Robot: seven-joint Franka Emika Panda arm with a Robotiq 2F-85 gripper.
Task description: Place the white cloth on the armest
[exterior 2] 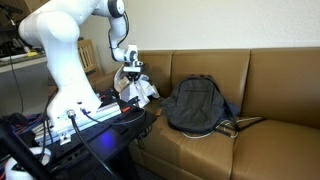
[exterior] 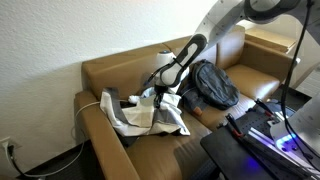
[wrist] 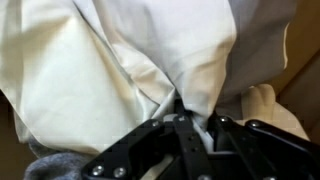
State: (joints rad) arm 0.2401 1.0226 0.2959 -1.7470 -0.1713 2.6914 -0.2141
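The white cloth (exterior: 148, 112) hangs in a crumpled bunch over the brown sofa seat, close to the armrest (exterior: 92, 112). My gripper (exterior: 158, 88) is shut on its upper folds and holds it up. In the wrist view the cloth (wrist: 120, 60) fills the frame and its fabric is pinched between the black fingers (wrist: 190, 118). In an exterior view the cloth (exterior 2: 138, 90) dangles under the gripper (exterior 2: 131, 74), next to the robot's white base.
A black backpack (exterior: 212, 82) lies on the sofa's middle seat, also shown in an exterior view (exterior 2: 196, 103). A dark item (exterior: 113, 97) rests beside the backpack. A stand with cables and blue light (exterior: 270, 135) is in front of the sofa.
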